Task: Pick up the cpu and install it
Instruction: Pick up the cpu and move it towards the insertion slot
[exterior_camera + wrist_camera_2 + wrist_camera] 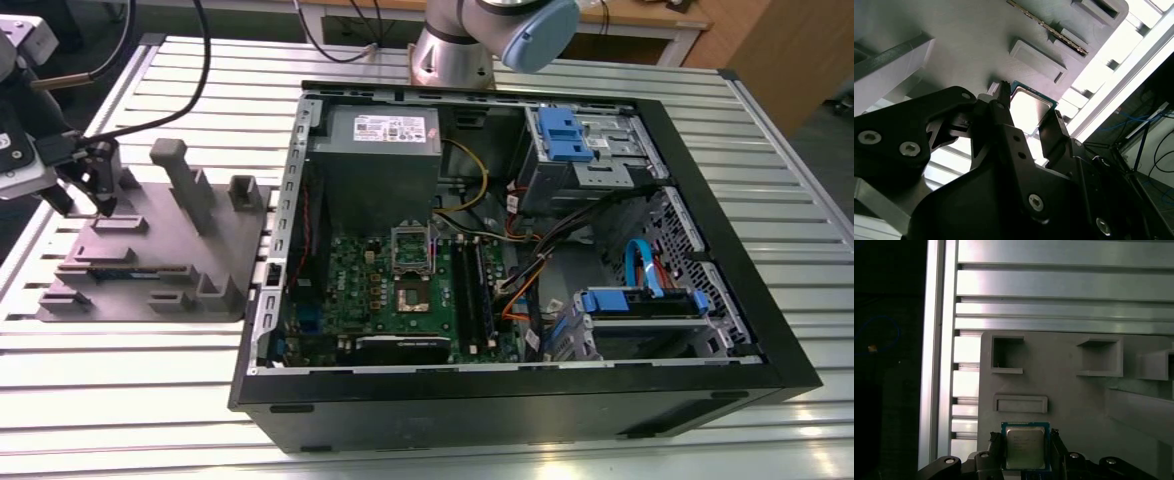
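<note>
Fingers (996, 447) of the gripper (1026, 441) stand apart, one on each side of the cpu (1025, 447), which is held between them with no gap at either edge. Both wrist views show its silver top. The exterior view shows the gripper (83, 195) low over the tray at the exterior view's left, well apart from the open computer case (747, 300) and its green motherboard (400, 290).
</note>
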`<state>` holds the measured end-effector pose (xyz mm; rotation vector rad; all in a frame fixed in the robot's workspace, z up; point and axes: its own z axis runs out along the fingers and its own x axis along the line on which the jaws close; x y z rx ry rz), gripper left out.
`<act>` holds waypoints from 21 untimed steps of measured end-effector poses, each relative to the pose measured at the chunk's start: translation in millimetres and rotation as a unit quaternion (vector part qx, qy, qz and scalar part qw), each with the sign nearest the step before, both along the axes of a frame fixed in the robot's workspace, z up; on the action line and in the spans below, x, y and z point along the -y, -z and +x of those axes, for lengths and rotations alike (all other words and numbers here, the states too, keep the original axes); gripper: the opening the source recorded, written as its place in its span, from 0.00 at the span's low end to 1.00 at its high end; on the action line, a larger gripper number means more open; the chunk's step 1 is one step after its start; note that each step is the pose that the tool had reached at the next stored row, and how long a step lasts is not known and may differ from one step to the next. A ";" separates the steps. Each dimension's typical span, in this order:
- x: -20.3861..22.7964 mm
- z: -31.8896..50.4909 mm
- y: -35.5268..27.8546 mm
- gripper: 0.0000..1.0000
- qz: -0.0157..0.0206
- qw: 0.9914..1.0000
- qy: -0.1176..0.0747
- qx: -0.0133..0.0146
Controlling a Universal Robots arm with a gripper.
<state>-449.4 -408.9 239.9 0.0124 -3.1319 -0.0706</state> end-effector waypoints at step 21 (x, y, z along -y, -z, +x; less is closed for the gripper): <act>0.0 0.0 -5.9 0.47 0.000 1.000 0.000 0.000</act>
